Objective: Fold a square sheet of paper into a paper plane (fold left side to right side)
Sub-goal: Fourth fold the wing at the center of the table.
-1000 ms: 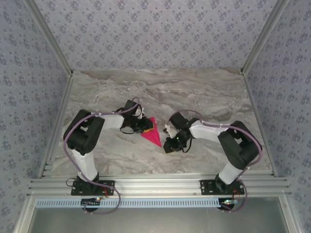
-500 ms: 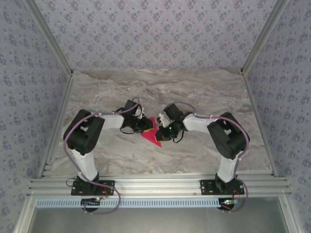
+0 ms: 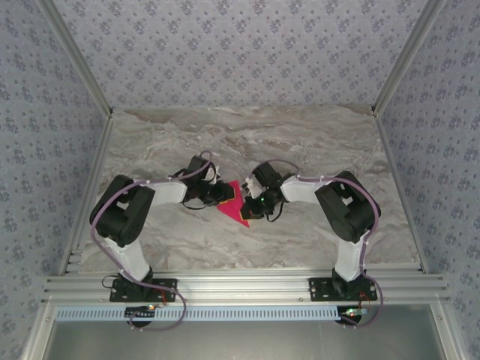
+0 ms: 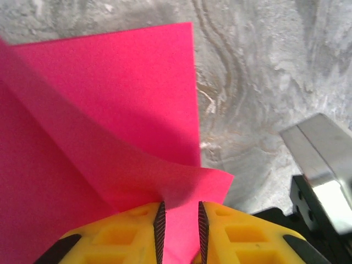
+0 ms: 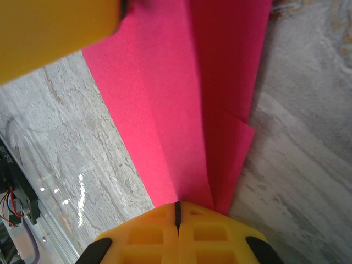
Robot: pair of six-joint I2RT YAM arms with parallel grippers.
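The magenta-pink sheet of paper [image 3: 235, 208] lies folded into a pointed shape on the marble table [image 3: 315, 142], between the two grippers. My left gripper [image 3: 224, 193] is at its upper left edge. In the left wrist view the left gripper [image 4: 179, 220] is slightly open, with a raised flap of the paper [image 4: 110, 110] lying in the gap between its pads. My right gripper [image 3: 253, 208] is at the paper's right edge. In the right wrist view the right gripper [image 5: 177, 208] is shut, its tips down on the layered edge of the paper [image 5: 181, 110]; whether paper is pinched I cannot tell.
The left gripper's yellow finger [image 5: 55, 33] shows at the top left of the right wrist view. Part of the right arm [image 4: 319, 159] sits close at the right of the left wrist view. Patterned walls and metal rails [image 3: 240, 285] bound the table.
The right arm has swung left from the bare table onto the paper's right edge. The left arm's elbow has shifted slightly left; its gripper stays at the paper.
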